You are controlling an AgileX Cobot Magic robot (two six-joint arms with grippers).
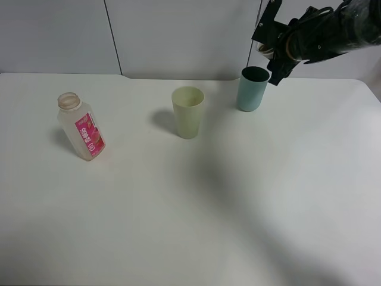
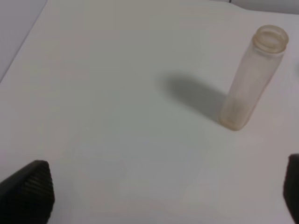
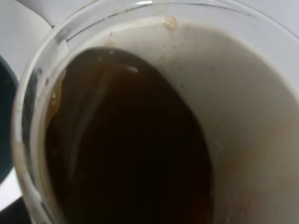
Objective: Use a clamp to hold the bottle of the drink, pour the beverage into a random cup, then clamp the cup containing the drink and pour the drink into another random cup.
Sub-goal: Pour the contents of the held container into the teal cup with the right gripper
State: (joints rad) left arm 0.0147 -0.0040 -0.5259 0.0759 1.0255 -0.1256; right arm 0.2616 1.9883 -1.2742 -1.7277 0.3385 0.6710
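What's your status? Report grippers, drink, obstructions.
Right gripper holds tilted clear cup of dark drink above teal cup. Left fingers open, idle. Bottle uncapped on table. Nothing blocking.

bottle (image 1: 82, 127): translucent cloudy plastic, glossy pink label | table (image 1: 190, 226): smooth matt white | held cup (image 3: 261, 121): clear glossy plastic | green cup (image 1: 253, 89): matt plastic

Right arm entering from the upper right corner of the exterior high frame, wrist bent downward and leftward, right gripper (image 1: 269, 50) raised above the surface and tilted, jaws closed around a held cup (image 3: 154, 126). Left gripper (image 2: 159, 191) outside the exterior frame; in its wrist view, dark ribbed fingertips (image 2: 29, 186) at the lower corners, jaws spread wide, nothing between.
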